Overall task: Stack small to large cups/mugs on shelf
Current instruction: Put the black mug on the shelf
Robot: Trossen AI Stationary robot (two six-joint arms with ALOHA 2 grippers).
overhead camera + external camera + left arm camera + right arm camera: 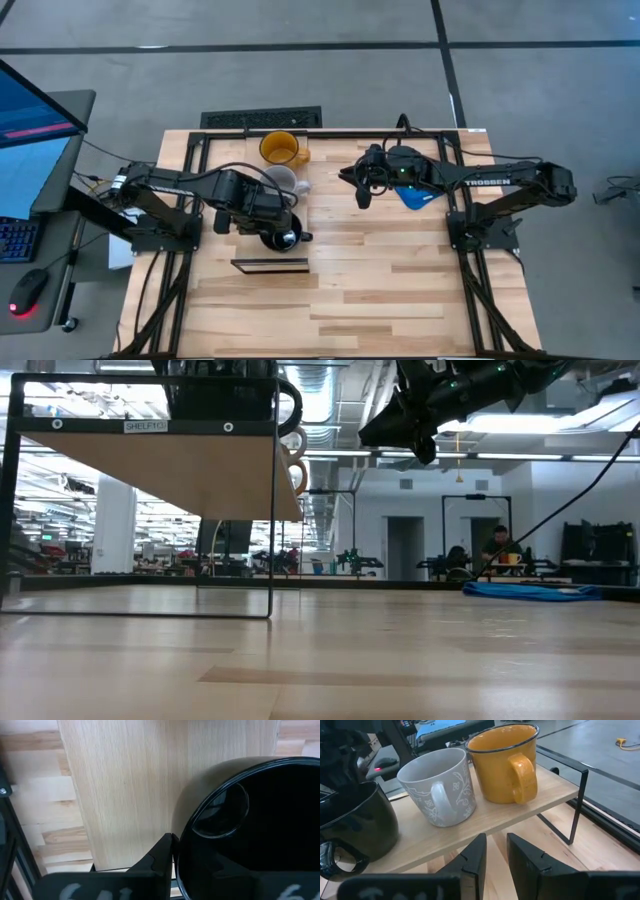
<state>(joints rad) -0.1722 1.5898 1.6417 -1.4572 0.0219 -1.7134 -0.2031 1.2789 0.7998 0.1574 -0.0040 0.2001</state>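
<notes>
The pale wood shelf [246, 264] stands raised over the table's left half. The yellow-orange mug [280, 148] and the white mug [283, 180] stand on it side by side; both also show in the right wrist view, yellow-orange [500, 765] and white [437, 785]. The black mug [281, 238] is at the shelf's near end, and my left gripper [262, 215] is shut on it. My right gripper [360, 188] hangs in the air to the right of the shelf, slightly open and empty, facing the mugs. My left gripper holds the black mug by its wall at the rim [186, 827], one finger [161, 856] outside and the other inside the hollow. The mug is upright over the shelf board [115, 785]. Whether its bottom rests on the board, I cannot tell.
A flat blue object [412, 197] lies on the table under my right arm. The shelf's thin black metal legs [577, 805] stand on the planked tabletop [400, 290]. A person sits far off in the room [497, 545].
</notes>
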